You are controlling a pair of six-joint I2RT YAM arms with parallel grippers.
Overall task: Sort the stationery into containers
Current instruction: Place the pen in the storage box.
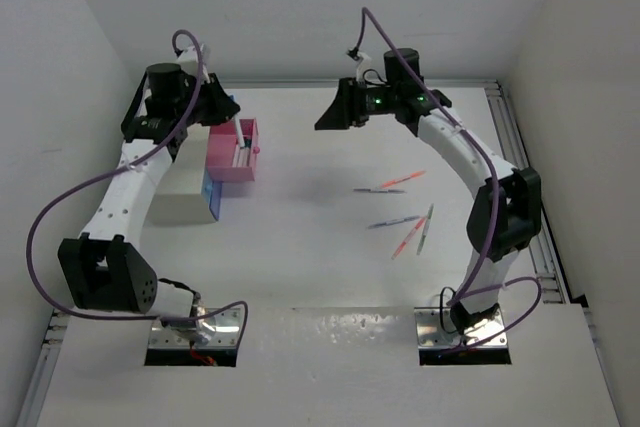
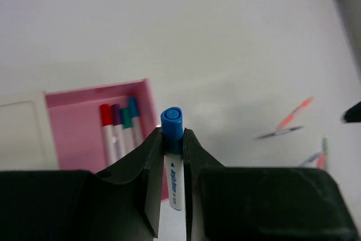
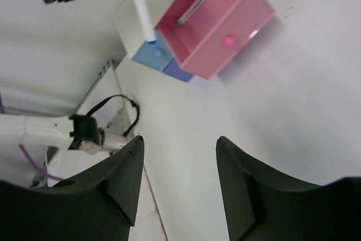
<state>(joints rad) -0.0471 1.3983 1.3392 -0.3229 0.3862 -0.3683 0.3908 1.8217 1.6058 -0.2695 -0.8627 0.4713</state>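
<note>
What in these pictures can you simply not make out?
Inside of the blue box: the right wrist view shows only its front.
Near end of the pink box: covered by the left tool's body, left wrist view.
Details of the loose pens: too small in the top view, blurred in the left wrist view.

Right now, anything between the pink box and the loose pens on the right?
Nothing. The top view shows only bare table between the pink box and the loose pens.
</note>
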